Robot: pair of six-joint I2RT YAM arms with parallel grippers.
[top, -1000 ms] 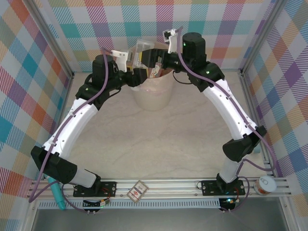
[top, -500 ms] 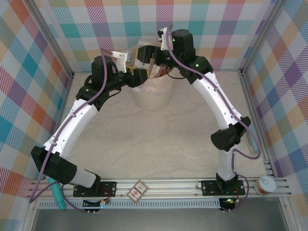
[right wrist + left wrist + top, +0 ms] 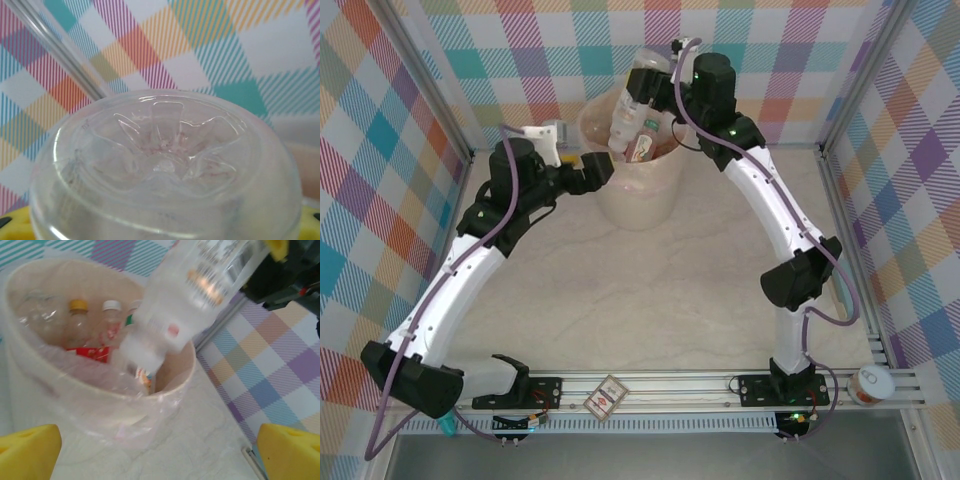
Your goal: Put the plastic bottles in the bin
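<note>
1. Clear plastic, tilted neck-down: one bottle [image 3: 638, 95] hung over the mouth of the bin [image 3: 635, 205], pinched near its base by the right gripper [image 3: 658, 80].
2. Inside the liner stood other bottles [image 3: 95, 322], caps up.
3. Just beside the bin's left rim sat the left gripper [image 3: 592, 172], its yellow fingertips [image 3: 27, 452] spread wide and empty.
4. By my judgement, the step in hand was the drop.
5. That called for the right jaws to part while the neck pointed inside the rim, so the bottle would not glance off the edge.
</note>
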